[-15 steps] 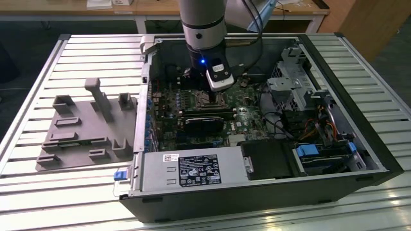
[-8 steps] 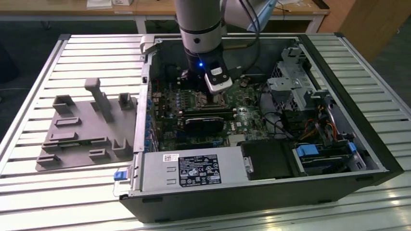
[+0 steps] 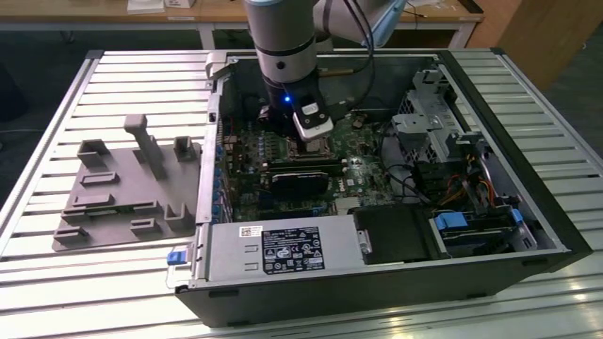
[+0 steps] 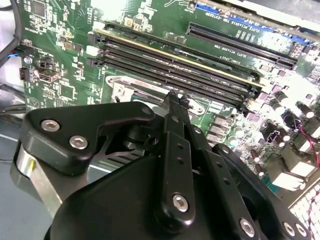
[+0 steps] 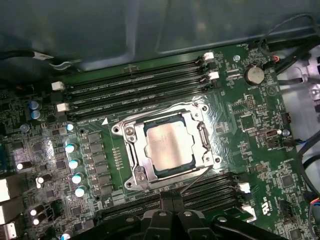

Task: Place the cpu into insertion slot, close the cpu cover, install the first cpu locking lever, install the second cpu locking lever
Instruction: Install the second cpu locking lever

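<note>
CPU (image 5: pixel 169 148) placement is judged complete: in the first wrist view the silver-grey chip is seen seated in the insertion slot (image 5: pixel 192 170), with the cpu cover (image 5: pixel 134 146) lowered flat around it as a metal frame. A thin wire locking lever (image 5: pixel 197 178) is seen angled out from the socket's edge, apparently not yet latched, so the lever step is judged to be in hand. The hand (image 5: pixel 172 201) is held just beside that edge of the socket, its fingers (image 4: pixel 172 150) pressed together with nothing pinched between them. A downward and sideways push on the lever, to tuck it under its hook, is what the next move would call for.
</note>
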Tool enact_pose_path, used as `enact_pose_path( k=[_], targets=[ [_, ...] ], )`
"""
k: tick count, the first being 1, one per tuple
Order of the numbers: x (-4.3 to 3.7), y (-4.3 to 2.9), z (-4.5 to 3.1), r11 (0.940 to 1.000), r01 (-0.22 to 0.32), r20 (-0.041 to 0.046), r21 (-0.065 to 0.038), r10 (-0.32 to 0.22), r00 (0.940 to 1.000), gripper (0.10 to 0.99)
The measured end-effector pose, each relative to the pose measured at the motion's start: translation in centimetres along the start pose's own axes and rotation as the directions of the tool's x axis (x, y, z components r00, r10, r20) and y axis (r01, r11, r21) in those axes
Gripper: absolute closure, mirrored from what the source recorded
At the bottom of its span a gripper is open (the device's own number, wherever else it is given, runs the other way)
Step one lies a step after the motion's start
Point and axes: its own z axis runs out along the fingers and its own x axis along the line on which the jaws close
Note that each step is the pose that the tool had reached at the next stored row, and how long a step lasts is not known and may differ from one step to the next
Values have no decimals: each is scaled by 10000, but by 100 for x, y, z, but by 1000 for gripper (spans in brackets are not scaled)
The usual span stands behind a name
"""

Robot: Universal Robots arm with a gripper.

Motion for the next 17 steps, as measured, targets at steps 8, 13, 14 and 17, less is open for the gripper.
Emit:
enact_pose_path(
  k=[8, 13, 14, 17],
  targets=[
    [16, -30, 14, 9999, -26, -41, -155, 25, 10000, 984],
    [24, -104, 17, 9992, -71, -106, -401, 66, 9999, 984],
    [23, -120, 19, 9990, -77, -116, -438, 72, 9999, 984],
    [20, -162, 29, 9984, -100, -151, -565, 92, 9998, 984]
  ],
)
